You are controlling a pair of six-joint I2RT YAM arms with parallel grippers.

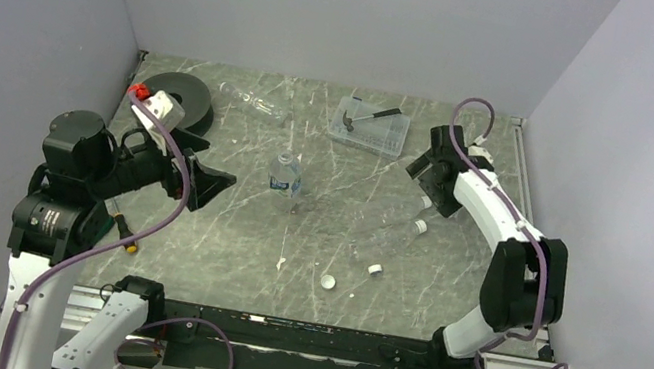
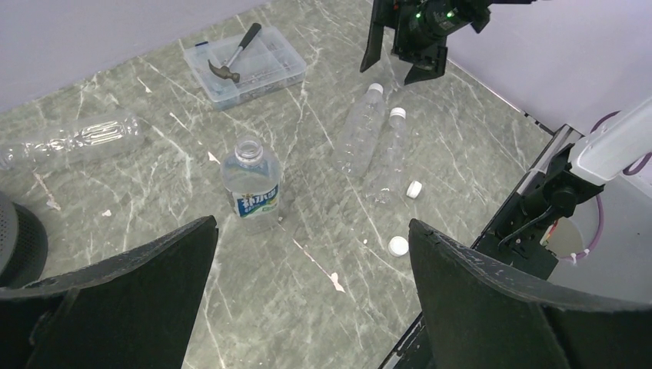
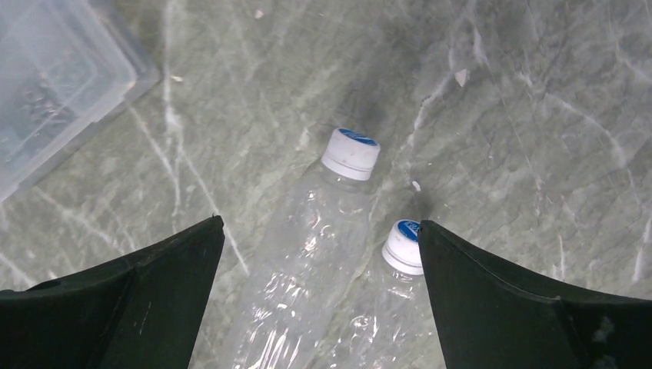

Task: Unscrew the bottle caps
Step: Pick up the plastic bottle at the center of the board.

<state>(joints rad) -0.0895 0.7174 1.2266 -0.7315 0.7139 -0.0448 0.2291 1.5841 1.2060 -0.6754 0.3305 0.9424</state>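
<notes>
A short bottle (image 1: pixel 285 175) with a blue-and-white label stands upright and uncapped mid-table; it also shows in the left wrist view (image 2: pixel 251 184). Two clear bottles (image 3: pixel 307 261) (image 3: pixel 377 323) lie side by side, each with a white cap (image 3: pixel 350 153) (image 3: pixel 404 246) screwed on. My right gripper (image 3: pixel 320 221) is open just above them, empty. Two loose caps (image 1: pixel 327 282) (image 1: pixel 375 269) lie on the table. A further clear bottle (image 1: pixel 254 103) lies at the back. My left gripper (image 2: pixel 311 223) is open and empty, held above the table left of the short bottle.
A clear tray (image 1: pixel 371 126) holding a hammer (image 2: pixel 234 55) sits at the back centre. A black spool (image 1: pixel 177 99) stands at the back left. A screwdriver (image 1: pixel 124 232) lies by the left arm's base. Grey walls enclose three sides.
</notes>
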